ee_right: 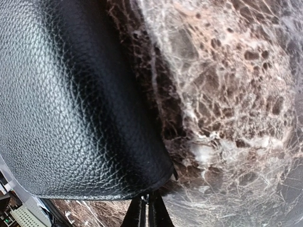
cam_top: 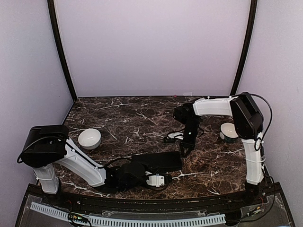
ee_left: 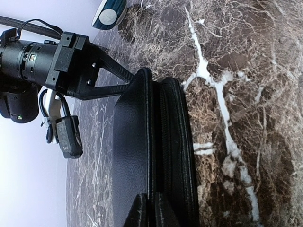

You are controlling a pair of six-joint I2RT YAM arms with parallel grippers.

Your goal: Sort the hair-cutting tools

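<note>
The hair-cutting tools are hidden from every view. A flat black case [cam_top: 158,161] lies closed on the marble table near the front. My left gripper [cam_top: 138,170] reaches it from the left and is shut on its near edge [ee_left: 150,197], one finger on each side of the seam; the zipper band [ee_left: 173,156] runs away from the fingers. My right gripper [cam_top: 183,150] comes down at the case's right corner. Seen from the right wrist, it [ee_right: 147,201] is pinched shut on a small shiny piece at the leather corner [ee_right: 142,175], apparently the zipper pull.
One white bowl [cam_top: 89,138] stands left of the case and a second white bowl [cam_top: 229,131] stands at the right beside the right arm's base; the second bowl [ee_left: 109,12] also shows from the left wrist. The right arm's wrist [ee_left: 71,61] hangs over the case's far end.
</note>
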